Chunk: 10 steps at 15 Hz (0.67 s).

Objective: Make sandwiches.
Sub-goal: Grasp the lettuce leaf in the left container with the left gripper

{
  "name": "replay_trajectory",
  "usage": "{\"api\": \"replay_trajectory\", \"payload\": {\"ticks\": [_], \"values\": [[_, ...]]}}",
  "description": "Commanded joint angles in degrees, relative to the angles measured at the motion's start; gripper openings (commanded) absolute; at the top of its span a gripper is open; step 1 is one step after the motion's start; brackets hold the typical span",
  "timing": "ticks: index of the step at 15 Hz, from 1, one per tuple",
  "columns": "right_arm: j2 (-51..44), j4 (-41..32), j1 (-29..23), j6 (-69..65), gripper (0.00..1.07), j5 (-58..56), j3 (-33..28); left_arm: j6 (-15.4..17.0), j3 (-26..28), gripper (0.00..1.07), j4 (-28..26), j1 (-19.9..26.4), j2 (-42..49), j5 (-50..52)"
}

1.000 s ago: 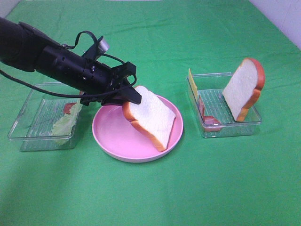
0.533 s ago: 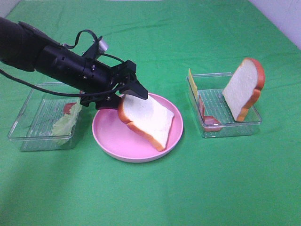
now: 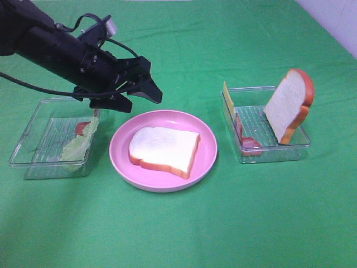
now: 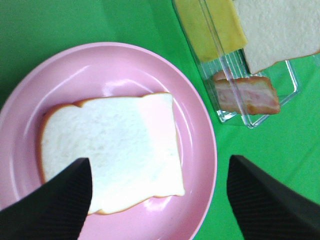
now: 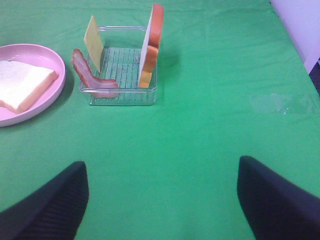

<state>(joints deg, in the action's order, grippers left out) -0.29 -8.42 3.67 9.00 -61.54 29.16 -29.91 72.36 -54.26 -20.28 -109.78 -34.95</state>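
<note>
Released, the slice (image 3: 164, 151) has dropped flat onto the plate (image 3: 118, 159); the left gripper (image 3: 143, 100) has lifted clear, jaws spread and empty, with the slice below and ahead of it.

Left wrist: the slice lies under the gap between the spread jaws.

Right wrist: the right gripper (image 5: 160, 172) gapes wide over cloth (image 5: 210, 115), holding nothing. Well ahead, a tray (image 5: 120, 97) holds a second slice (image 5: 150, 47), cheese (image 5: 93, 42) and bacon (image 5: 86, 72).

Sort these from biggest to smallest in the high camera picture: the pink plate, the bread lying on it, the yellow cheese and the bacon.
1. pink plate
2. bread slice lying on it
3. yellow cheese and bacon: both show only as thin slivers here, too alike to rank.
</note>
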Motion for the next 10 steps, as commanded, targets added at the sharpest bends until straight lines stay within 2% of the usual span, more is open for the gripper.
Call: {"api": "replay_trajectory", "payload": {"ticks": [1, 2, 5, 8, 10], "values": [[-0.9, 0.2, 0.3, -0.1, 0.77, 0.6, -0.1, 10.2, 0.2, 0.72, 11.6, -0.2, 3.7, -0.9], [-0.9, 0.2, 0.3, -0.1, 0.77, 0.6, -0.1, 17.1, 0.2, 0.72, 19.4, -0.2, 5.8, -2.5], [-0.9, 0.2, 0.3, -0.1, 0.77, 0.6, -0.1, 30.8, 0.2, 0.71, 34.6, -0.2, 9.2, -9.4], [-0.9, 0.2, 0.3, -0.1, 0.77, 0.6, -0.1, 39.6, 0.2, 0.71, 44.5, -0.2, 9.2, -16.3], [-0.9, 0.2, 0.3, -0.1, 0.77, 0.6, -0.1, 42.5, 0.2, 0.71, 48.0, -0.2, 9.2, -15.4]]}}
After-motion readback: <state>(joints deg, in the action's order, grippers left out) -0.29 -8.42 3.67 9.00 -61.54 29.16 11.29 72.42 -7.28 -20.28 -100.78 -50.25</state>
